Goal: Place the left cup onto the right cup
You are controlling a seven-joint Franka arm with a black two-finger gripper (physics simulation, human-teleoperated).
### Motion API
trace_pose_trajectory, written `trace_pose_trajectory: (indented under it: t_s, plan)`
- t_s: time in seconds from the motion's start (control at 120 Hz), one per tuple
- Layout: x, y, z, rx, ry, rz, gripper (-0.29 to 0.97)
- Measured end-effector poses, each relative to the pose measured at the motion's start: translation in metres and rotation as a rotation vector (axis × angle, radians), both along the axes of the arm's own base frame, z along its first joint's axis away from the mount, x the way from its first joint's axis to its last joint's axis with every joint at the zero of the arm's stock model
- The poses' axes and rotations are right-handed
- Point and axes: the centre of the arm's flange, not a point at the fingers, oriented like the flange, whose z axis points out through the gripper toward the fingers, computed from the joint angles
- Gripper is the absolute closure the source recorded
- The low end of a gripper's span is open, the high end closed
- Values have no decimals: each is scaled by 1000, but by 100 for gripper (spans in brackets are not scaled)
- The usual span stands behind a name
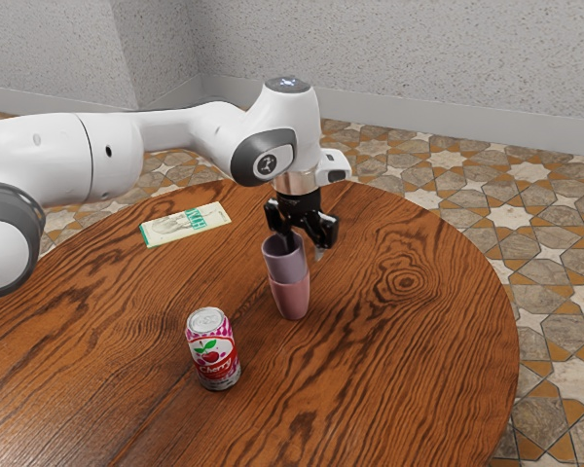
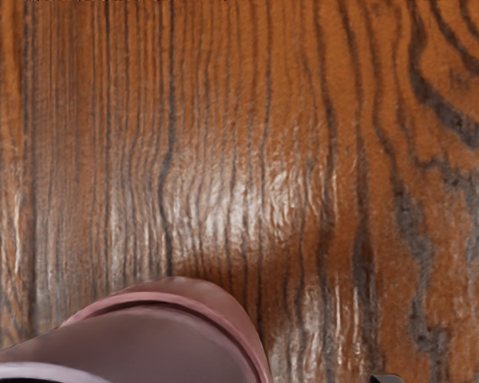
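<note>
Near the middle of the round table, the top cup sits upright with its base nested in the bottom cup, which stands on the wood. The gripper hangs directly over the stack, toward the 3 o'clock side of the top cup's rim in the exterior view. Its fingers are spread wide, level with that rim and clamping nothing. In the wrist view the top cup's rim sits just under the hand, with bare table beyond. A can stands at 7 o'clock from the cups, and a packet lies at 10 o'clock.
</note>
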Motion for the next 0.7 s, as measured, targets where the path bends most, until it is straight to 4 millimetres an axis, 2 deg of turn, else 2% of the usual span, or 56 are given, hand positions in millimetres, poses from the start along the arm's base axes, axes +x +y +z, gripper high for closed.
trace_pose_trajectory:
  t_s: [0.125, 0.2, 0.283, 0.4, 0.458, 0.567, 0.7]
  plan:
    - [-1, -2, 8, -2, -11, 1, 15]
    - [-3, -3, 23, 0, -32, 3, 11]
    - [-8, -3, 53, 5, -68, 6, 7]
    - [-26, 3, 116, 20, -114, 27, 4]
    - [-35, 26, 145, 31, -116, 80, 3]
    - [-58, 85, 192, 49, -93, 202, 2]
    - [-112, 141, 229, 83, -48, 301, 1]
